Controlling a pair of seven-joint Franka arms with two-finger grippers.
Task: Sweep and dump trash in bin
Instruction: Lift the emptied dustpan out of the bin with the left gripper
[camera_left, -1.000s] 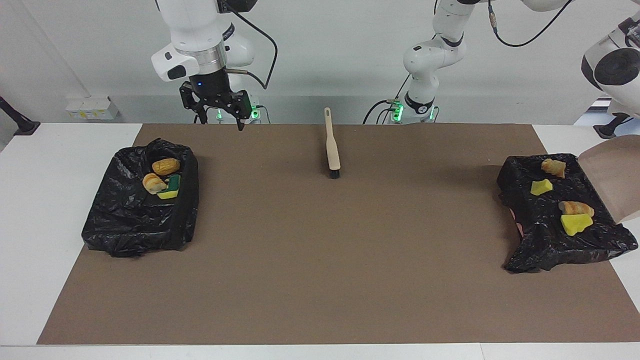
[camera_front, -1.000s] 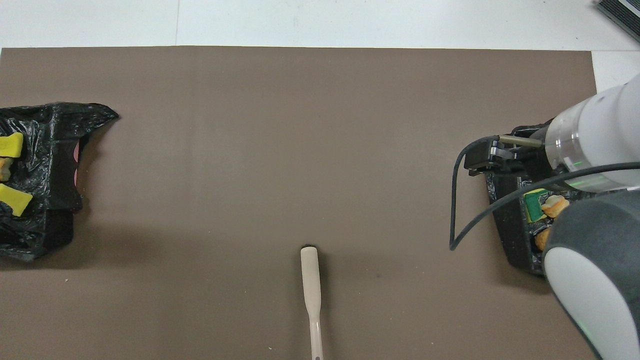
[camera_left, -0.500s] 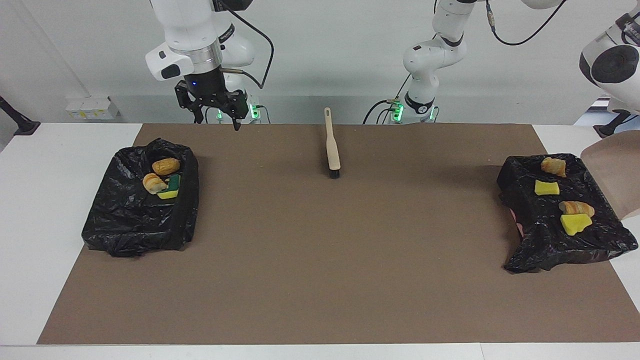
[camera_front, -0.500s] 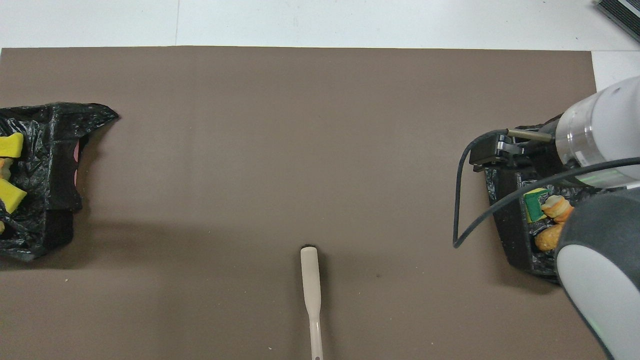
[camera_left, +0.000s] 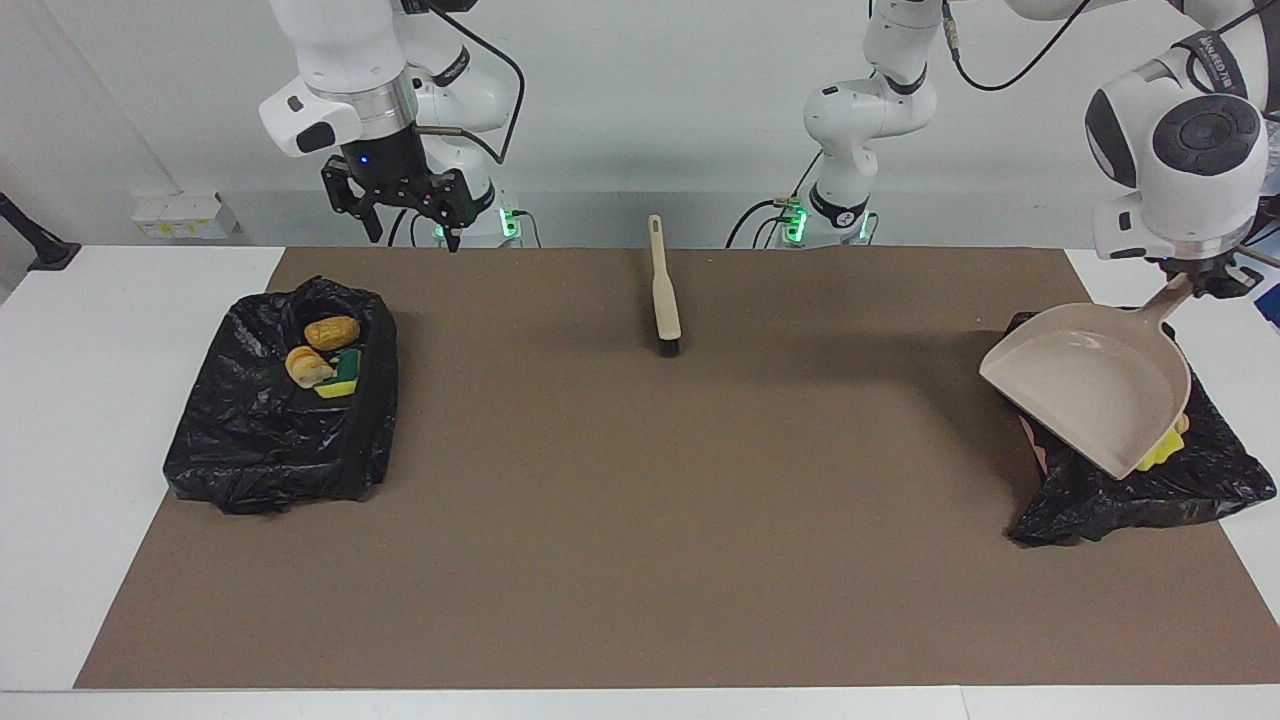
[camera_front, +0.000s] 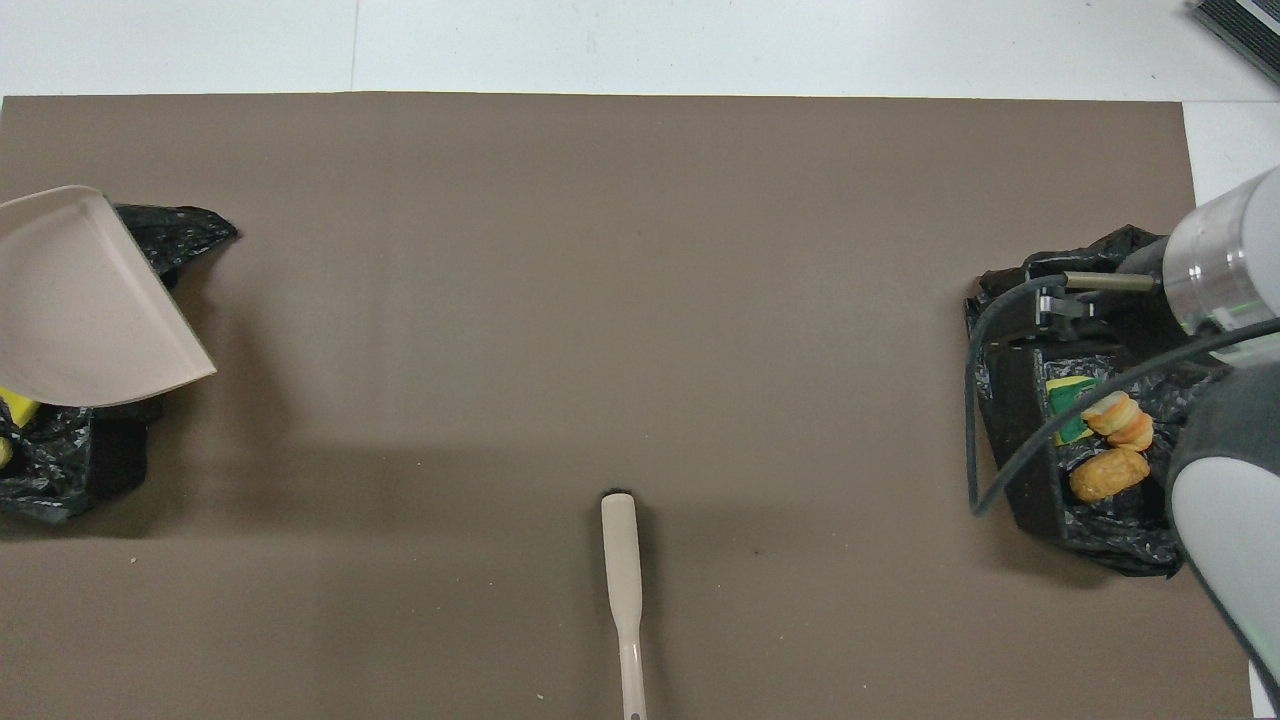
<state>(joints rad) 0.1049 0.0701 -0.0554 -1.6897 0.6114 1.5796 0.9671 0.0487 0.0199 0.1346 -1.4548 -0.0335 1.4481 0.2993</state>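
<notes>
A beige dustpan (camera_left: 1090, 385) (camera_front: 85, 300) hangs tilted over the black-lined bin (camera_left: 1100, 490) (camera_front: 60, 460) at the left arm's end of the table. My left gripper (camera_left: 1197, 278) is shut on its handle. The pan hides most of that bin's trash; a yellow bit (camera_left: 1165, 447) (camera_front: 15, 405) peeks out under its lip. The other black-lined bin (camera_left: 250, 450) (camera_front: 1030, 480) holds two bread-like chunks (camera_left: 332, 332) (camera_front: 1108, 475) and a green-yellow sponge (camera_left: 345, 375) (camera_front: 1068, 412). My right gripper (camera_left: 412, 225) hangs open and empty, high over the table edge by that bin.
A beige hand brush (camera_left: 662, 290) (camera_front: 622, 570) lies on the brown mat (camera_left: 640, 520) at mid-width, near the robots, bristles pointing away from them. The right arm (camera_front: 1225, 270) covers part of its bin from above.
The left gripper has swung the dustpan in over its bin, covering most of the pieces there. The right gripper has risen and drifted toward its own end of the table.
</notes>
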